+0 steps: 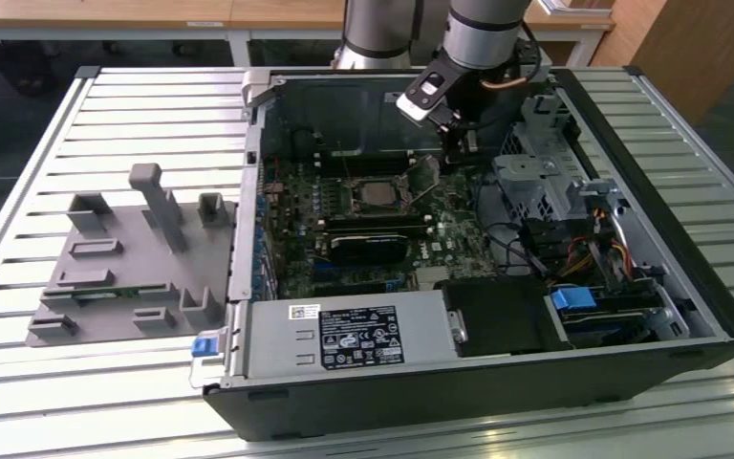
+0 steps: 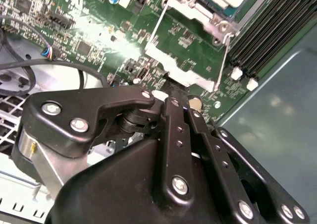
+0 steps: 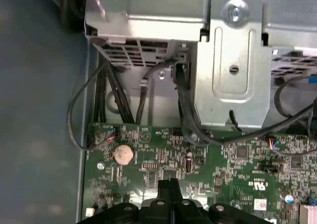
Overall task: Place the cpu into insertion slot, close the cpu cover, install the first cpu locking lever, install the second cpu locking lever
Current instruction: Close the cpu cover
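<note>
On the slatted table (image 1: 35, 382), at the exterior view's left, a grey fixture block (image 1: 125, 258) is laid out. Beside it stands the open computer case (image 1: 469, 402), its power supply label (image 1: 356, 337) printed in black and white, the wording not made out. At mid-board the cpu (image 1: 375, 194) is seen seated in the insertion slot (image 2: 213, 23), so that step is judged done; the cpu cover (image 2: 181, 68) is raised, and its closing and both locking levers are judged outstanding. Just to the exterior view's right, the gripper (image 1: 458, 158) is poised by the cover's free edge, its fingers (image 3: 166, 192) drawn together with nothing seen between them.
</note>
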You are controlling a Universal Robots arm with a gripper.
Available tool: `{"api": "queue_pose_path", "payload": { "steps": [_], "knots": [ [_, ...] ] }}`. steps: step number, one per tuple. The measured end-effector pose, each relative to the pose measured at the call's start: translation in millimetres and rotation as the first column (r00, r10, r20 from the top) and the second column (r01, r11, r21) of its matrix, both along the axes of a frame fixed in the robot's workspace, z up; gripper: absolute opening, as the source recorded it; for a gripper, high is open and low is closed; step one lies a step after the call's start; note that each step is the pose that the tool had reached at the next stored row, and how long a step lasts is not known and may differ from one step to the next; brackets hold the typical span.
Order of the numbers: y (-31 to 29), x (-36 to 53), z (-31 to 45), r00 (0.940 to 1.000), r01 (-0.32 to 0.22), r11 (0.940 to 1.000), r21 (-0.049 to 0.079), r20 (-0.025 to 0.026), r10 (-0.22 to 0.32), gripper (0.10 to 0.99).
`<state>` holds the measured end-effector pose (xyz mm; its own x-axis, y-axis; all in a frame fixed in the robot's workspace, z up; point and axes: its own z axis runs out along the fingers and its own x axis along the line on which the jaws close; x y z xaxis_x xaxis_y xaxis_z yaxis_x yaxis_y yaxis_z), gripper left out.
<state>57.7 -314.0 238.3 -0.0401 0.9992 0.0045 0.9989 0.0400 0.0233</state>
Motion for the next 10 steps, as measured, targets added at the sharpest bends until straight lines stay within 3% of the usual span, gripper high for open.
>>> {"api": "queue_pose_path", "payload": {
  "steps": [10],
  "knots": [
    [0.0,-14.6,0.0,1.0000,0.000,1.0000,0.000,0.0000,0.000,0.106]
  ]
}}
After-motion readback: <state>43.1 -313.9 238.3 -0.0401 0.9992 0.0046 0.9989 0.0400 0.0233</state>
